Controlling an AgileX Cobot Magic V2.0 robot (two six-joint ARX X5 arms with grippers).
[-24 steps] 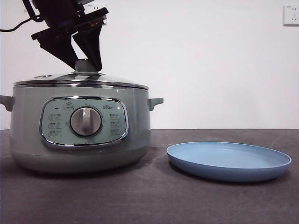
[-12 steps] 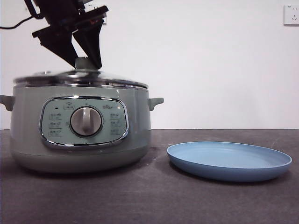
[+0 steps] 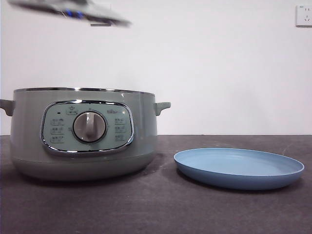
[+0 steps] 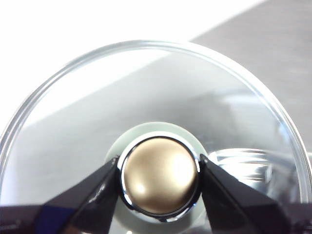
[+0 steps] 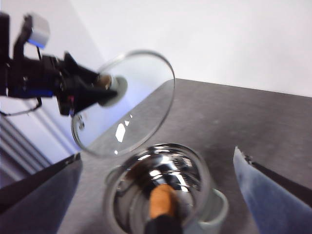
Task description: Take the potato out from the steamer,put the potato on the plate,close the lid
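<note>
The sage-green steamer (image 3: 83, 136) stands uncovered at the left of the table. Its glass lid (image 3: 73, 9) hangs blurred and tilted high above it, at the picture's top edge. My left gripper (image 4: 159, 170) is shut on the lid's chrome-capped knob (image 4: 159, 183), one jaw on each side. In the right wrist view, my right gripper (image 5: 157, 155) hovers open above the steamer (image 5: 207, 183). The orange-brown potato (image 5: 163, 201) lies inside the shiny pot. The lifted lid (image 5: 131, 102) and the left gripper (image 5: 100, 87) show beyond it. The blue plate (image 3: 239, 168) sits to the right of the steamer with nothing on it.
The dark grey table (image 3: 156, 209) runs back to a white wall. A wall socket (image 3: 303, 14) is at the top right. A gap of bare table separates the steamer from the plate.
My left gripper has lifted the lid off the steamer, up to the top of the front view and tilted. The steamer's rim now stands uncovered.
</note>
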